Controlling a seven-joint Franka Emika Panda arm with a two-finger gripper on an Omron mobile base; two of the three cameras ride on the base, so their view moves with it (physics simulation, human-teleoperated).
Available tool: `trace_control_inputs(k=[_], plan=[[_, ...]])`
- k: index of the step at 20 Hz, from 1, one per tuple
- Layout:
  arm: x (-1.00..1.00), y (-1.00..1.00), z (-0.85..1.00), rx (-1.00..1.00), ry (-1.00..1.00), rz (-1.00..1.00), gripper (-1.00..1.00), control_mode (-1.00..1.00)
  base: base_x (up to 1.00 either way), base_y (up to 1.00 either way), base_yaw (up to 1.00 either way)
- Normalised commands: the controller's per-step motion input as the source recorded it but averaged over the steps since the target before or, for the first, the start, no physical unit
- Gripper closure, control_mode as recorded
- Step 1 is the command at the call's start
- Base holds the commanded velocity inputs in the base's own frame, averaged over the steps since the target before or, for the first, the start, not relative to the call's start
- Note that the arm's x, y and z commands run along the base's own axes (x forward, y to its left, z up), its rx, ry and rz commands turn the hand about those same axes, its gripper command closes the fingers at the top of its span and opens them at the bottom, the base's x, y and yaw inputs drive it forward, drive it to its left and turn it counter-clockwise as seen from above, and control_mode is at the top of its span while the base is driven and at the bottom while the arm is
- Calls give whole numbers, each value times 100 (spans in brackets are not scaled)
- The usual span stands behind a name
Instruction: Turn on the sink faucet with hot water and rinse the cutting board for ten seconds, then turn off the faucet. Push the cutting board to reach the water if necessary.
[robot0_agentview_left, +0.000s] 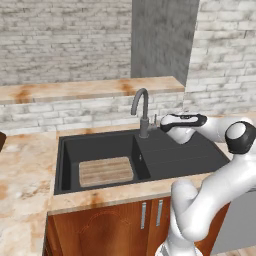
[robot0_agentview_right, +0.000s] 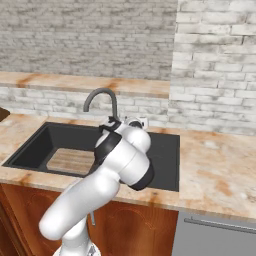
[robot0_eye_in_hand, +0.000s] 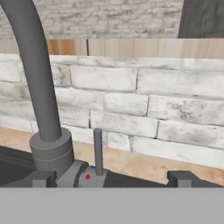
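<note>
The step in hand looks like the first one: getting the sink faucet (robot0_agentview_left: 141, 111) running, since no water falls from its spout and the cutting board (robot0_agentview_left: 105, 171) lies dry on the floor of the deep basin of the sink (robot0_agentview_left: 67, 165), at about 7 o'clock from the tap's base in the left base view. The gripper (robot0_eye_in_hand: 108, 178) hovers just beside the tap at its 3 o'clock in that view, with its fingers (robot0_eye_in_hand: 180, 178) spread wide and nothing between them. In the hand view the small upright lever handle (robot0_eye_in_hand: 98, 151) stands between the two tips, near the left one, at 4 o'clock from the tap's cylindrical base. The next move probably calls for easing forward until a finger meets the lever, then pushing it toward the hot side; a red dot and a blue mark sit at the lever's foot, which may show hot and cold. No brand, label or readable writing appears on the desk (robot0_agentview_left: 25, 170) or anywhere else.
</note>
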Motion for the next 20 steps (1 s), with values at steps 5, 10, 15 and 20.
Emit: trace_control_inputs(k=[5, 10, 15, 20], plan=[[21, 0, -6, 0, 0, 0, -100, -100, 0, 0, 0], [21, 0, -5, 0, 0, 0, -100, -100, 0, 0, 0], [21, 0, -4, 0, 0, 0, -100, -100, 0, 0, 0], [16, 1, -2, 0, 0, 0, -100, -100, 0, 0, 0]])
